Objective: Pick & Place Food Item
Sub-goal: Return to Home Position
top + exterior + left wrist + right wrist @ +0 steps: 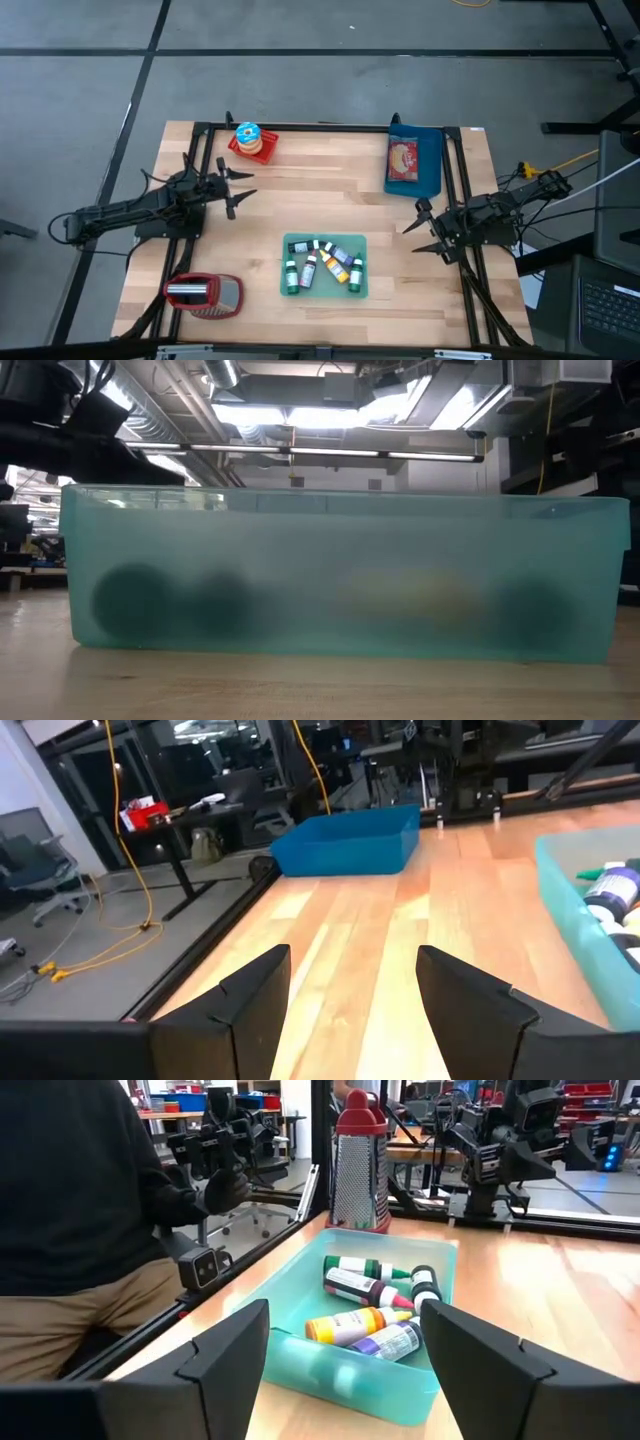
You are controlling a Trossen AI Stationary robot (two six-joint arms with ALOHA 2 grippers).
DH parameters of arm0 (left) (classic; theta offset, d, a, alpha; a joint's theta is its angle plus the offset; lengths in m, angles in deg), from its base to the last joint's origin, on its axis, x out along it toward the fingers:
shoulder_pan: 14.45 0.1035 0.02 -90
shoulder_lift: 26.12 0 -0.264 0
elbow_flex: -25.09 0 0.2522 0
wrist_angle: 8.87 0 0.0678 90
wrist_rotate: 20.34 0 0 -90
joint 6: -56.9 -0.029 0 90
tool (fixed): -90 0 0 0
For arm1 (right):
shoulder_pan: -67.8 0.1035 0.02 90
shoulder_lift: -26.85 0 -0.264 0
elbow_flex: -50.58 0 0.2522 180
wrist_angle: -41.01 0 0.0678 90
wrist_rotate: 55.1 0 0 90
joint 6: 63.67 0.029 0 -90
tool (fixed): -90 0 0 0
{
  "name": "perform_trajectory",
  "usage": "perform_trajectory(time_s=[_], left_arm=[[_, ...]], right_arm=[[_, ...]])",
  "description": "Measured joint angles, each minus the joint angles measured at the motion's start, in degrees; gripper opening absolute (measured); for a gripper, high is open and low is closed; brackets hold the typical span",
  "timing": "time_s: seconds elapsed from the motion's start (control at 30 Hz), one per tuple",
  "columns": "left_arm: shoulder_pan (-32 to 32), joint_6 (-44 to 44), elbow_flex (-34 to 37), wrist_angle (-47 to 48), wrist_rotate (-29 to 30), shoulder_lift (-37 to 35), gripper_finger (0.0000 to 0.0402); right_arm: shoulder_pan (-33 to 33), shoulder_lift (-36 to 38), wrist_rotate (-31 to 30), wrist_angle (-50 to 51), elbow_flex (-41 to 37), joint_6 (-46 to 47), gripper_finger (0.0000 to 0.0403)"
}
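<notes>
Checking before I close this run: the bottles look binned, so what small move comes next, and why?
Probably just retract both arms to home. The food coloring bottles lie inside the green bin, and the left gripper and right gripper are open, empty and apart from the bin, so nothing seems left to grasp.

Light wooden table [330, 205] (plank-jointed top); green bin [325, 293] rests centrally toward the high view's lower edge; blue tray [432, 160] upper right; red plate [258, 155] upper left; red-handled grater [205, 294] lower left; all well apart.
</notes>
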Motion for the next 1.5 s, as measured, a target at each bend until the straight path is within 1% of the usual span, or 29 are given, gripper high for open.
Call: perform_trajectory(time_s=[0.13,0.23,0.4,0.5,0.57,0.7,0.87,1.0,1.2,1.33,1.5], left_arm=[[0.1,0.1,0.0,0.0,-0.3,0.4,0.0214],[0.1,0.8,0.0,-0.2,-1.6,0.4,0.0214],[0.1,2.1,0.0,-0.3,-1.8,0.4,0.0214],[0.1,2.6,0.0,-0.2,-1.1,0.4,0.0214],[0.1,3.8,0.0,0.0,0.0,0.4,0.0214],[0.1,4.5,0.0,0.0,1.2,0.6,0.0214],[0.1,2.7,0.0,-0.1,1.3,2.4,0.0214],[0.1,5.0,0.0,-0.1,1.3,3.5,0.0214],[0.1,9.9,0.0,-0.1,1.3,4.5,0.0214],[0.1,11.1,0.0,-0.1,1.3,4.5,0.0214],[0.1,15.9,0.0,-0.1,1.3,4.5,0.0214]], right_arm=[[0.0,-0.3,-0.4,0.0,0.0,-1.6,0.0265],[0.0,-1.3,-0.5,0.0,0.0,-2.8,0.0265],[0.0,-2.2,-0.5,0.0,0.0,-1.5,0.0265],[0.0,-2.2,-1.0,0.0,0.0,-0.4,0.0265],[0.0,-2.2,-2.7,-0.2,0.0,-0.2,0.0265],[0.0,-2.2,-3.2,-0.3,0.0,-2.2,0.0265],[0.0,-4.5,-0.6,0.0,0.1,-4.1,0.0265],[0.0,-6.3,-0.6,0.0,0.1,-3.8,0.0265],[0.0,-6.4,-0.6,0.0,0.1,-3.2,0.0265],[0.0,-6.4,-0.6,0.0,0.1,-3.2,0.0265],[0.0,-6.4,-0.7,0.0,0.1,-3.2,0.0265]])
